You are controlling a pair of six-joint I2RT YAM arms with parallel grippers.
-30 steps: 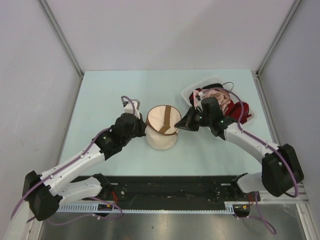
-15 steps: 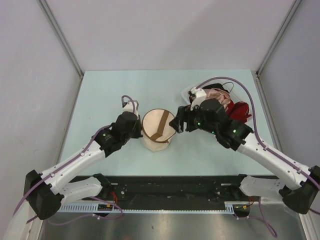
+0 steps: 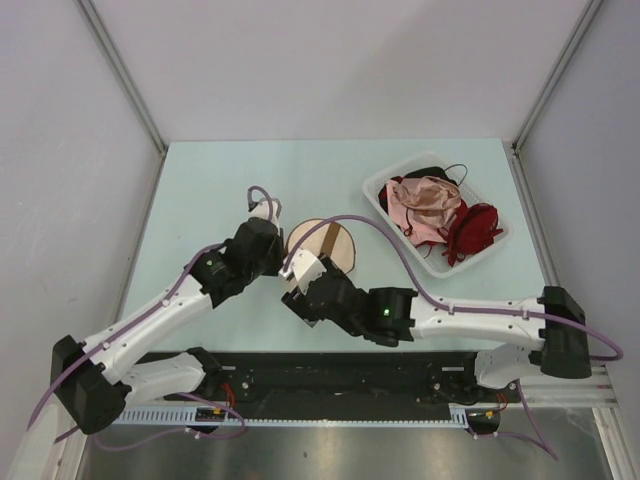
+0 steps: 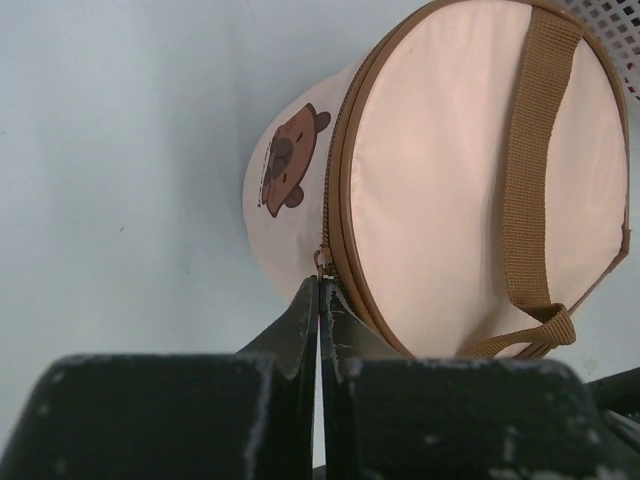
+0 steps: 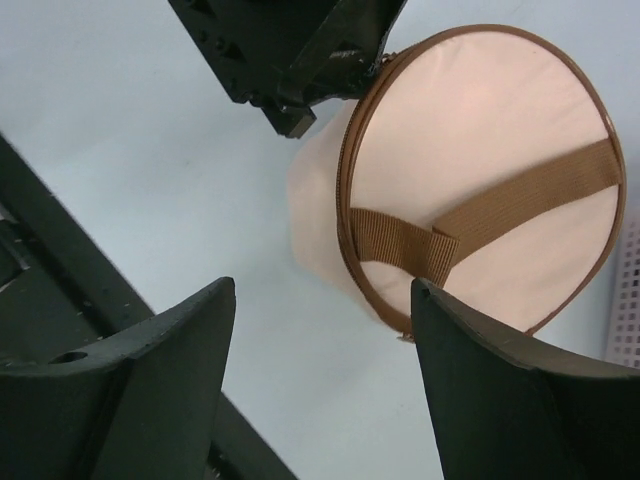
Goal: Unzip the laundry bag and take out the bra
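The white tubular-linked left arm and right arm have chunky black joint housings, thin looping purple cables, a tiny green light on the right, and a matte black wedge-fingered left gripper and right gripper.

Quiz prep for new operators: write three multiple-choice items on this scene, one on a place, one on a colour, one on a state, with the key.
1. Where does the clear tray sit relative to the laundry bag?
A) to its right, further back
B) to its left
C) beneath it

2. What colour is the bag's strap?
A) red
B) brown
C) blue

3. How is the right hand?
A) shut on the strap
B) shut on the tray
C) open, holding nothing

Key: 1 A, the top view shows the tray right of and beyond the bag; 2 B, the band across the beige face is brown; 3 C, its fingers stand wide apart with nothing between them.
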